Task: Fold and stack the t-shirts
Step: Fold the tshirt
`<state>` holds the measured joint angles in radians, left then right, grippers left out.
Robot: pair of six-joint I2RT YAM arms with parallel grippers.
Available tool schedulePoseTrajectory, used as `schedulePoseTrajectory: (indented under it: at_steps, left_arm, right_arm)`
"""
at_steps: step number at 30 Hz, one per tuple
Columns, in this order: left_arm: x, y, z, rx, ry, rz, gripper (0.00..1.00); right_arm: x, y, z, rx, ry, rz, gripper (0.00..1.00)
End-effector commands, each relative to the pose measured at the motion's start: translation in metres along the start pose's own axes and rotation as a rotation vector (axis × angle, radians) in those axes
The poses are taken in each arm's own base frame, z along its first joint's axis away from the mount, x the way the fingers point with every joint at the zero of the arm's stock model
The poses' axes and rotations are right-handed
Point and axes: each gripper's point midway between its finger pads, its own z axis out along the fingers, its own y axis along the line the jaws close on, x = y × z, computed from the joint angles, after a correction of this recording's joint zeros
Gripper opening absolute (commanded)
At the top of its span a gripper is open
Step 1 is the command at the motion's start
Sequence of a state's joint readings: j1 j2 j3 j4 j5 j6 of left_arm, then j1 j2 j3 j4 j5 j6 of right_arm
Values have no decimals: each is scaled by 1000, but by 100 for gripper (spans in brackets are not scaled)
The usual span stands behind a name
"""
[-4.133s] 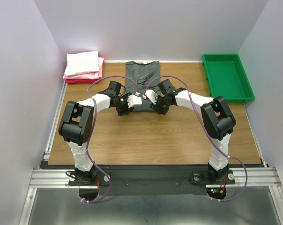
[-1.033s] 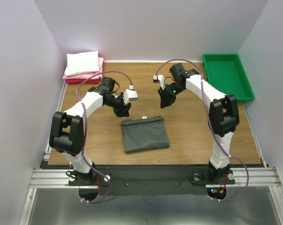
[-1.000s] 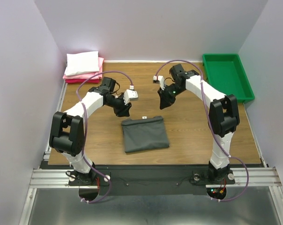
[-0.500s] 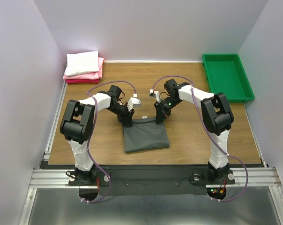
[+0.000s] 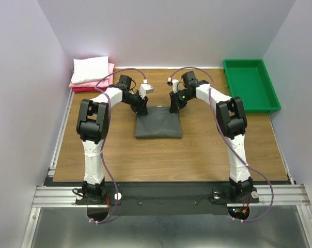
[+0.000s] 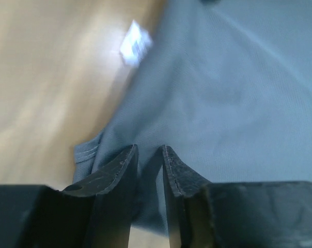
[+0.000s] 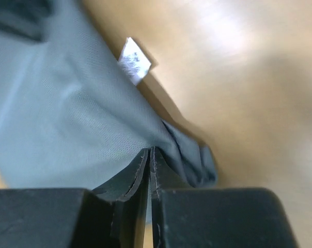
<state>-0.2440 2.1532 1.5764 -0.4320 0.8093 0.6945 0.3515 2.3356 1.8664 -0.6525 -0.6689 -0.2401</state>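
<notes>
Folded dark charcoal-grey cloth t-shirt lies on the table right of, and nearer the arms than, the white-and-pink folded shirt stack.
Right tool pinches its corner away from that stack; left tool, jaws slightly apart astride the stack-side corner, grip uncertain, sits closer to it.

Bright, even overhead light; wrist views blurred.

The left arm and the right arm are stretched forward and bent inward. The left gripper and the right gripper are lowered, each pinched on the grey t-shirt, the left jaws slightly wider.
</notes>
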Motion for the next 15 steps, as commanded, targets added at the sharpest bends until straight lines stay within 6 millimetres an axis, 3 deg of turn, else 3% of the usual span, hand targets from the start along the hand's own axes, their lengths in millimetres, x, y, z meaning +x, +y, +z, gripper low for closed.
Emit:
schedulePoseTrajectory:
  at_steps: [1,2,3,5,7,8,9,12,13,14,15]
  left_arm:
    - [-41,34,-33,-120,-98,-32,39]
    - [-56,39,-42,-141,-144,-22,39]
    - [-77,42,-65,-173,-202,-11,39]
    - [-113,29,-95,-169,-313,-3,39]
    - [-122,15,-105,-160,-358,-21,40]
    - [-141,-2,-118,-122,-428,-15,41]
    - [-130,-15,-109,-75,-428,-61,41]
    - [-132,-53,-103,63,-471,-133,40]
    - [-114,-65,-89,109,-446,-190,40]
    - [-113,-79,-79,148,-445,-185,39]
    - [-93,-89,-66,173,-414,-237,38]
  right_arm:
    - [-54,-42,-31,211,-137,-70,13]
    - [-65,-38,-41,221,-162,-80,14]
    - [-72,-31,-49,217,-183,-84,19]
    - [-91,-8,-74,202,-244,-72,25]
    - [-101,17,-88,134,-286,-53,30]
    - [-105,38,-98,71,-319,-22,37]
    - [-105,47,-100,33,-328,-2,37]
    - [-94,80,-97,-141,-313,90,36]
    - [-77,83,-87,-185,-274,138,35]
    - [-70,87,-83,-222,-253,189,34]
    - [-49,91,-72,-274,-205,237,32]
